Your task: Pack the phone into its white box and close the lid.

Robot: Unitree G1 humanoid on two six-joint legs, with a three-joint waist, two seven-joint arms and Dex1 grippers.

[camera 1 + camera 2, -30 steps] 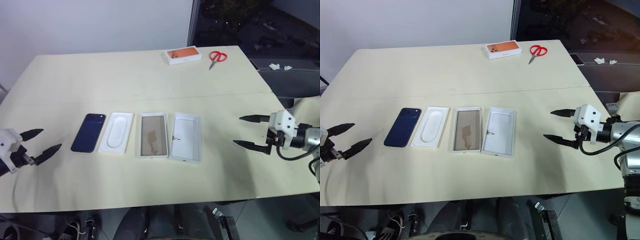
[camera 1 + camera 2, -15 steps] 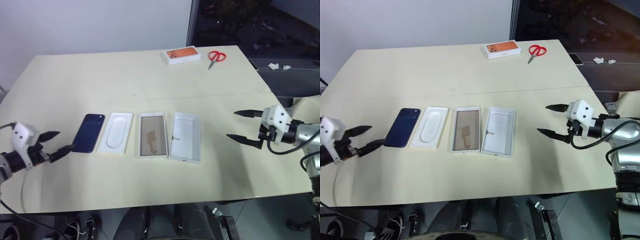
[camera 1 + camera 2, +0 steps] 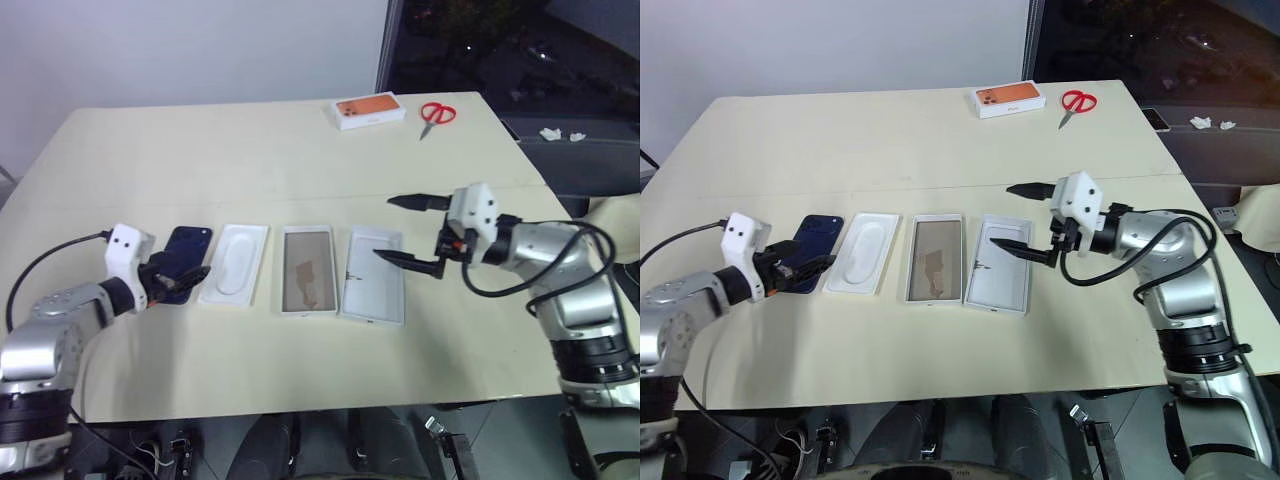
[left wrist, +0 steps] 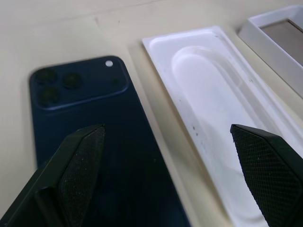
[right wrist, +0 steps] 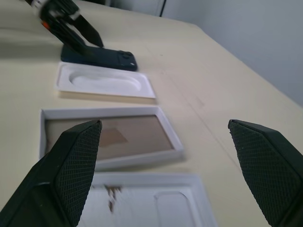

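While both arms have swung inward over the last second, you have nothing packed yet; entries run largest to smallest.

Table (image 3: 300,160): cream top, unchanged; four task pieces lie in a row near your front edge, none shifted.
Right gripper (image 3: 412,230): has come in from the right edge and now hangs above the lid; jaws spread wide, holding nothing.
Left gripper (image 3: 183,277): has closed in from the left edge and now sits at the near end of the phone; jaws spread wide, one finger (image 4: 78,165) over the phone's back, grip not yet made.
Lid (image 3: 374,285): rightmost of the row, inside up, just beside the box.
Box (image 3: 306,270): open tray, brownish floor bare, between insert and lid.
Insert (image 3: 236,262): white, oval recess, lying outside the box, between phone and box.
Phone (image 3: 190,245): leftmost of the row, back up, flat on the table, camera cluster at the far end.
Meaning: you look set for the phone pickup on the left, with the right arm staged for the lid; whether the insert goes in first I cannot tell.
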